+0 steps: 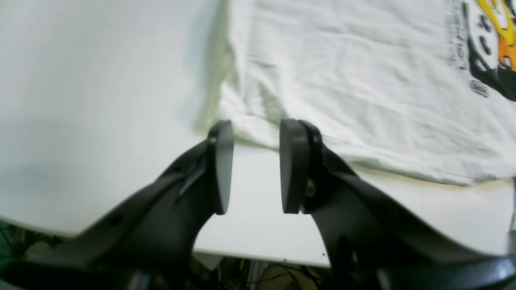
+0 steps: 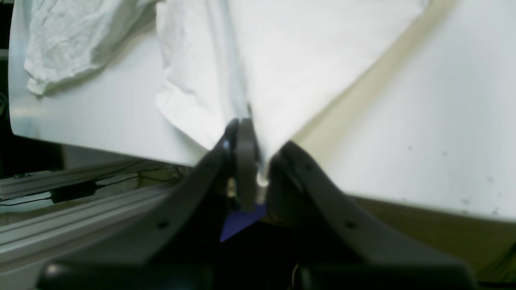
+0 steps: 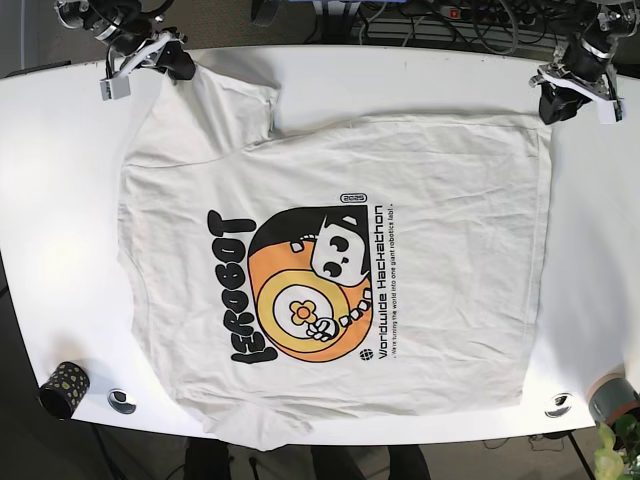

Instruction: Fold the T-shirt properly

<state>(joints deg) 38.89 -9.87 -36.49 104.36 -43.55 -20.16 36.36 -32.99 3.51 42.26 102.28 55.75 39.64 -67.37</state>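
T-shirt (image 3: pixel 400 190) lies flat on counter (image 3: pixel 60 220), print up. Right tool (image 2: pixel 252 161) clamped on a corner at the sleeve end. Left tool (image 1: pixel 256 165) apart, just short of hem corner: advance, pinch, then lift both evenly.

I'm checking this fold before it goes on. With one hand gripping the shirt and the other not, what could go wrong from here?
1. Only the right hand pinches the T-shirt; the left hand is open, just short of the hem corner. Pulling now would likely skew the cloth.
2. The left hand sits near the table edge, so closing there may miss the fabric.
3. The sleeve by the right hand lies bunched and could get folded in crooked.
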